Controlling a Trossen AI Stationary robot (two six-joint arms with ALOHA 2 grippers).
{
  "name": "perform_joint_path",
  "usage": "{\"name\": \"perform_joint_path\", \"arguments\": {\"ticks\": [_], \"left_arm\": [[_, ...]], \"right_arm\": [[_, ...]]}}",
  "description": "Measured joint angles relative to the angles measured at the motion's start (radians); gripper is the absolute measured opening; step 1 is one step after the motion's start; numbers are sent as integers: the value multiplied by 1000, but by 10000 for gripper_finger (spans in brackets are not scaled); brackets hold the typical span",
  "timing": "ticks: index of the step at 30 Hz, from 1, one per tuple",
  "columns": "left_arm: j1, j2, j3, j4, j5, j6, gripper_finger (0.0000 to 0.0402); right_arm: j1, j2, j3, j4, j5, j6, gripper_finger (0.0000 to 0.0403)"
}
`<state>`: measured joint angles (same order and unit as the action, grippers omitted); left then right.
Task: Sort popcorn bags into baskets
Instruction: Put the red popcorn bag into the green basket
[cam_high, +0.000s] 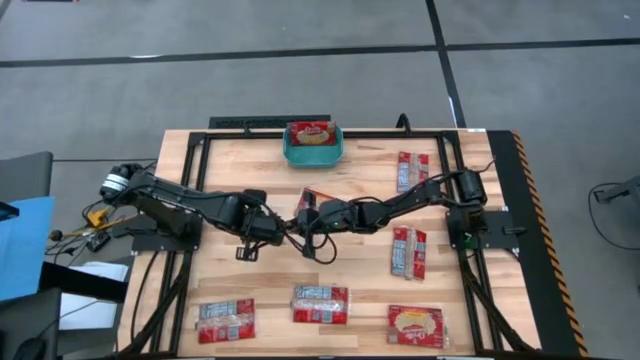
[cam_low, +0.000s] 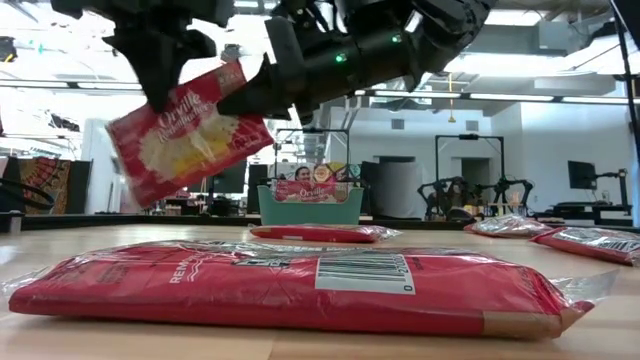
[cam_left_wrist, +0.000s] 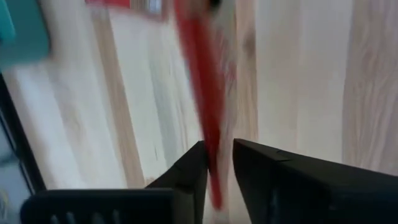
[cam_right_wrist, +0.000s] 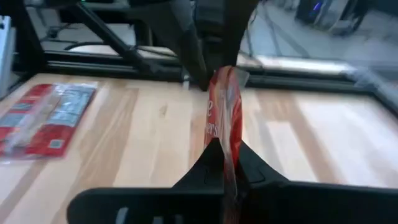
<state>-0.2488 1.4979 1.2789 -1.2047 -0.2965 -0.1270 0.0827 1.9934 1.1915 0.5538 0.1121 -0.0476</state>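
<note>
One popcorn bag (cam_low: 190, 130), red with a cream label, hangs in the air over the table's middle between my two grippers. My right gripper (cam_right_wrist: 225, 158) is shut on one end of it. My left gripper (cam_left_wrist: 217, 165) stands at the bag's upper left corner (cam_low: 150, 105), pointing steeply down, its fingers slightly apart with the bag's edge between them. At the table's far edge the teal basket (cam_high: 313, 161) holds another bag (cam_high: 312, 133). Several more bags lie flat on the table, among them one (cam_high: 320, 303) near the front edge. My right gripper pinches the bag's right-hand end (cam_right_wrist: 229, 124) between its two fingers, coming nearly level from the table's right side. The bag stands on edge, tilted, its printed face toward the near edge, lifted clear of the table. My left gripper's fingers (cam_left_wrist: 193, 171) flank the bag's edge (cam_left_wrist: 208, 143). Whether they touch it I cannot tell.
Bags lie at the right (cam_high: 413, 170), (cam_high: 409, 252), the front right (cam_high: 415, 325) and the front left (cam_high: 225, 320). A black frame (cam_high: 250, 124) runs around the wooden table top. Another bag lies between the held bag and the basket.
</note>
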Motion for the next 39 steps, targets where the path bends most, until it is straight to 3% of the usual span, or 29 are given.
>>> {"name": "perform_joint_path", "arguments": {"ticks": [4,10,19,24,28,30,34,39], "left_arm": [[-15,-61,-34,-10,-18,-66,100],[-32,-194,-139,40,-130,-149,145],[-33,-430,-312,354,-162,-96,168],[-32,-491,-363,572,-94,-11,121],[-30,-496,-370,593,-62,34,31],[-27,-496,-370,587,-70,39,15],[-3,-496,-370,582,-102,90,8],[119,-496,-371,585,-126,154,5]], "right_arm": [[16,-1,-76,164,21,-5,10],[20,-1,-229,524,22,17,9],[14,-3,-335,784,-34,10,8],[14,-3,-339,811,-42,10,8],[7,-3,-339,807,-46,13,8],[6,-3,-339,806,-40,13,12],[-5,-9,-339,779,2,34,66],[-17,-123,-371,501,158,95,163]]}}
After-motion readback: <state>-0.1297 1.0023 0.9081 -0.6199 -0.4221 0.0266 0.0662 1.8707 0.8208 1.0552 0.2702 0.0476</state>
